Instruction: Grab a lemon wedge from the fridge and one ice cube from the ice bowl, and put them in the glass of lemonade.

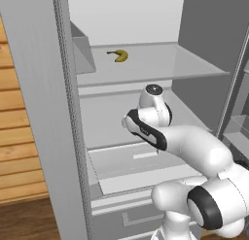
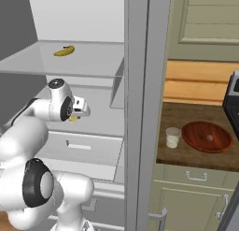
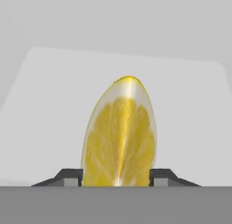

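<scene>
Inspector: Where is the lemon wedge (image 3: 120, 137)?
Assessor: On the fridge (image 1: 146, 64) shelf, between the fingers (image 3: 70, 177), long axis pointing away from the hand.
Inspector: Grip?
Assessor: Tips flank it closely; firm contact cannot be confirmed.

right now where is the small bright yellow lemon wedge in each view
left base view: hidden behind the white arm.
right base view: small bright yellow lemon wedge, a sliver under the gripper, left of centre.
hand view: wedge centre, between the fingertips.
shared landmark: the grey fridge shelf beneath it.
</scene>
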